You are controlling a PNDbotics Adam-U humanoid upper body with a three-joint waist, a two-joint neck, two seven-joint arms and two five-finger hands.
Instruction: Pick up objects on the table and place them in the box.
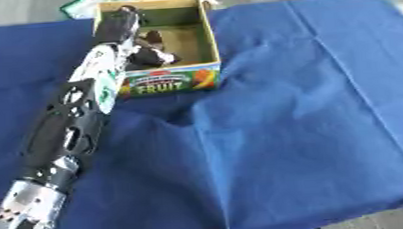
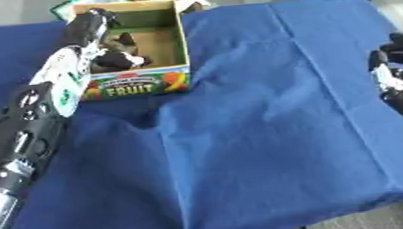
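While the left robot hand (image 1: 145,49) reaches inside the open cardboard fruit box (image 1: 203,46), its dark fingers hang over a grey-brown object (image 1: 156,56) on the box floor; whether they grip it cannot be told. The placing step looks nearly done, so the next move calls for letting go and lifting clear. One box stands on the blue-clothed counter (image 1: 285,131). The right robot hand (image 2: 393,69) idles at the right edge, fingers relaxed.
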